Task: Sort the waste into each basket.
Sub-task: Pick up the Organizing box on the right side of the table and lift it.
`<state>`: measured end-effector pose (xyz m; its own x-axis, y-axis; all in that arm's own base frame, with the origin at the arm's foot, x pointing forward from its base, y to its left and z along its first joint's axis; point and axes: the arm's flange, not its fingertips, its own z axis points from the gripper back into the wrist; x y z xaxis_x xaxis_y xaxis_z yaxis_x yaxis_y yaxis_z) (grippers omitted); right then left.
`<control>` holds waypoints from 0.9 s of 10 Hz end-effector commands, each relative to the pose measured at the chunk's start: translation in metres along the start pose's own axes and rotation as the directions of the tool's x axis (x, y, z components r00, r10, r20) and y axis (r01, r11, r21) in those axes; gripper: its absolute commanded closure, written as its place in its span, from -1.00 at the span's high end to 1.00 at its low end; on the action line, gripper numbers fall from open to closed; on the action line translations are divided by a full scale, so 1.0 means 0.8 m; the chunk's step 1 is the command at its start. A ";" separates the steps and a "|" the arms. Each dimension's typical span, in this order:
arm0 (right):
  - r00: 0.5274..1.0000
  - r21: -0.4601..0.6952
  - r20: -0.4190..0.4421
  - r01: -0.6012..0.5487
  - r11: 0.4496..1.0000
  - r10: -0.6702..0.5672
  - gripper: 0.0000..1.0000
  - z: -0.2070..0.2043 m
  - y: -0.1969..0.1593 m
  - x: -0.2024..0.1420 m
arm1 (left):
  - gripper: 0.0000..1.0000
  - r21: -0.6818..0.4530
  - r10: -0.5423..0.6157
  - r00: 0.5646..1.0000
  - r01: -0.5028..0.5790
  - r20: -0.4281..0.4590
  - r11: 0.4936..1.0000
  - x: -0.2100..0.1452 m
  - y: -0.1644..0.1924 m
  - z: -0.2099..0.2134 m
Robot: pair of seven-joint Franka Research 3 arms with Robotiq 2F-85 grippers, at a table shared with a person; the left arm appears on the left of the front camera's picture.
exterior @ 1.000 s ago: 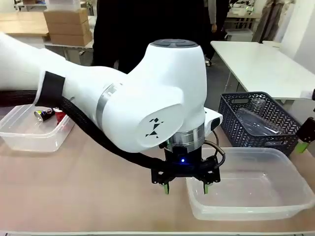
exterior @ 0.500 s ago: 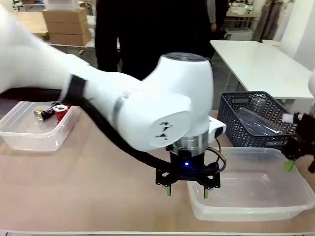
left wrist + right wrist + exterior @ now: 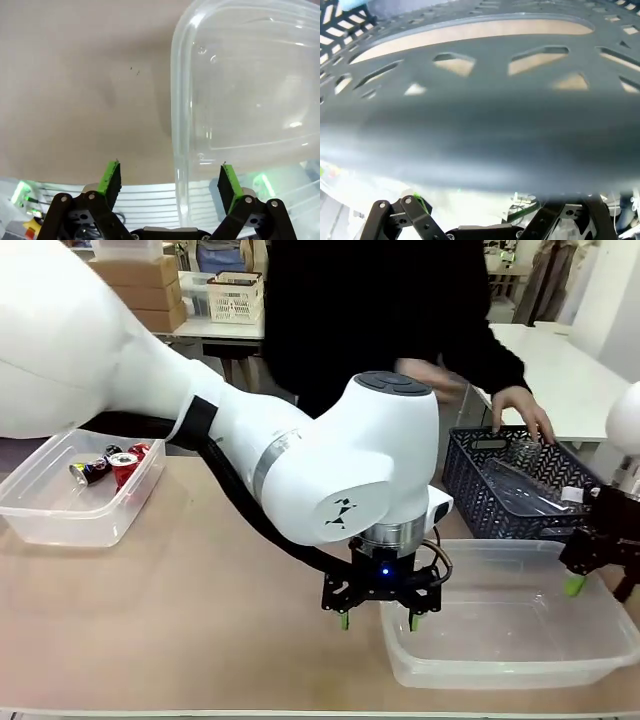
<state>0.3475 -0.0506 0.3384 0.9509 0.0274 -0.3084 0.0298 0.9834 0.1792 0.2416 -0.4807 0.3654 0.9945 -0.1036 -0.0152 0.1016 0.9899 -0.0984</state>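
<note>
L pincer (image 3: 379,622) open above clear tub (image 3: 490,672) rim.

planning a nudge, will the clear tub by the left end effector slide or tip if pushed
The clear tub looks thin-walled, so it is probably light and would likely slide on the smooth table. Low and wide, it seems unlikely to tip. Its rounded rim may flex a little if pushed.
</note>
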 end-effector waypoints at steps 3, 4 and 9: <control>0.996 -0.013 0.033 -0.082 0.997 0.082 -0.19 -0.018 0.011 -0.035 | -0.15 0.011 0.025 1.000 -0.025 0.010 1.000 0.006 -0.008 -0.006; 0.996 -0.006 0.032 -0.082 0.997 0.082 -0.19 -0.018 0.011 -0.036 | -0.76 0.019 0.028 1.000 -0.029 0.010 0.999 0.006 -0.009 -0.008; 0.997 0.000 0.015 -0.078 0.997 0.078 -1.00 -0.017 0.011 -0.037 | -1.00 0.025 0.032 0.999 -0.032 0.013 0.999 0.005 -0.008 -0.009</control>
<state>0.3457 -0.0418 0.3492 0.9541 0.0787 -0.2888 -0.0236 0.9816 0.1895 0.2440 -0.4851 0.3622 0.9954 -0.0926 -0.0233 0.0898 0.9907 -0.1023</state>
